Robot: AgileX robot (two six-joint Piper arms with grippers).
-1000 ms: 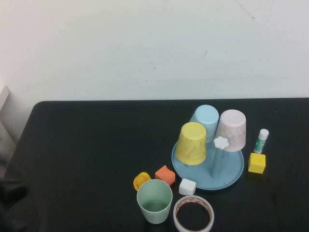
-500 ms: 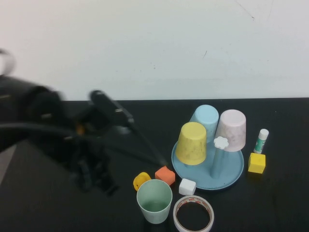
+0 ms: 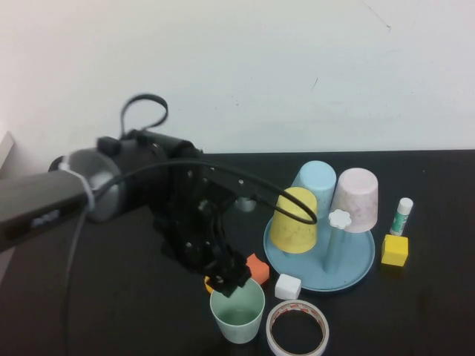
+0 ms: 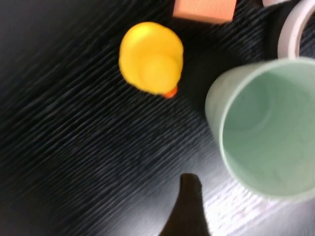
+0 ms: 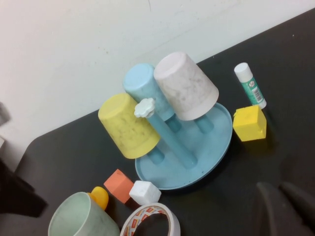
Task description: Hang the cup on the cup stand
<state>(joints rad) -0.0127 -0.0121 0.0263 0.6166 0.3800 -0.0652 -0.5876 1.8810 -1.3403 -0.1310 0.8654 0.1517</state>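
The cup (image 3: 237, 309) is a pale mint-green tumbler standing mouth up near the table's front edge; it also shows in the wrist views (image 4: 266, 132) (image 5: 81, 219). My left gripper (image 3: 228, 280) hovers at the cup's far left rim, open and holding nothing; one dark fingertip (image 4: 189, 186) shows beside the cup. The cup stand (image 3: 355, 265) (image 5: 216, 142) is a light blue dish to the cup's right. It carries a yellow cup (image 3: 295, 220), a light blue cup (image 3: 316, 180) and a pinkish cup (image 3: 355, 199). One peg with a white flower knob (image 3: 340, 218) stands free. My right gripper (image 5: 281, 191) is shut and empty, out of the high view.
A tape roll (image 3: 297, 328) lies right of the cup. A yellow duck (image 4: 150, 58) sits behind the cup, to its left; an orange cube (image 3: 257, 265) and a white cube (image 3: 288, 286) crowd between cup and stand. A yellow cube (image 3: 395, 250) and a glue stick (image 3: 401, 216) lie right of the stand.
The left arm has swung in from the left edge across the table and come down at the mint cup. Nothing on the table has moved.
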